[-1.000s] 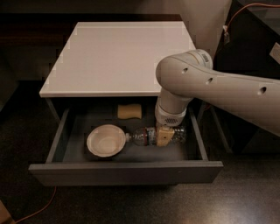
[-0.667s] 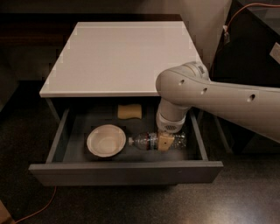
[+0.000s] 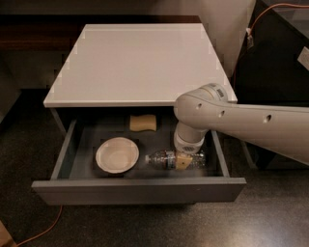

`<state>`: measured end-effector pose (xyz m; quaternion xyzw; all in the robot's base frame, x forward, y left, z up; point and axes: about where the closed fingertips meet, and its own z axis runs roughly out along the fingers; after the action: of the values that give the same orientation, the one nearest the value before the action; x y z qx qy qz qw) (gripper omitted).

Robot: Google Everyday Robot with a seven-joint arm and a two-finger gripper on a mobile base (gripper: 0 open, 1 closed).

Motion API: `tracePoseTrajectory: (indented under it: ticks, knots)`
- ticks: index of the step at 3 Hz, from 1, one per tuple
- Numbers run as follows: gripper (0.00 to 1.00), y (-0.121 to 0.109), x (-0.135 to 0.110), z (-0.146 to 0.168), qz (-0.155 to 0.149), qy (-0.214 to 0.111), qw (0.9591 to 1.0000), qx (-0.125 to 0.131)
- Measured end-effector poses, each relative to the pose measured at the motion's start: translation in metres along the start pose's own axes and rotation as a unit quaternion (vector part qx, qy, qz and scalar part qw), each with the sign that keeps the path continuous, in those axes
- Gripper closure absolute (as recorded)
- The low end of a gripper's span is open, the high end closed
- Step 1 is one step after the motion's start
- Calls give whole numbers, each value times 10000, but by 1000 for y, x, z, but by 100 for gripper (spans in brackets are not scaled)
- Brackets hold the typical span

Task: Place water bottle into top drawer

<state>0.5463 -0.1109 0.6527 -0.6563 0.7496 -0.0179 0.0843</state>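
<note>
Logged water bottle (image 3: 163,159) lying on its side on the floor of the top drawer (image 3: 140,191), toward the right-front part, cap end pointing left. Noted the end effector (image 3: 183,162) down inside the drawer at the bottle's right half, a separate tan piece at its tip overlapping the bottle. Cannot tell whether grasping or released.

Traced the white arm (image 3: 241,120) coming in from the right edge, crossing the drawer's right wall and the front-right corner of the tabletop (image 3: 135,62), hiding the drawer's rear-right area.

Recorded the drawer pulled well out, grey inside and out, front plain and flat. Recorded the tabletop as white, flat and glossy. Saw dark speckled floor (image 3: 270,222) around the cabinet, a dim wall behind it, and dark furniture (image 3: 282,62) close on the right.

Spotted an orange cable (image 3: 46,230) on the floor at lower left, and another (image 3: 263,12) running along the top of the dark furniture.

Checked drawer contents: white bowl (image 3: 117,155) upright at left-centre, just beside the bottle's cap end, apparently apart from it; yellow sponge (image 3: 143,122) at the back, behind bowl and bottle, apart from both.
</note>
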Motion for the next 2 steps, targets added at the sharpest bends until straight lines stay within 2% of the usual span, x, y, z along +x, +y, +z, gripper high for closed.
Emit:
tracePoseTrajectory:
  ticks: [2]
  knots:
    - [0, -1, 7, 12, 28, -65, 10000, -41]
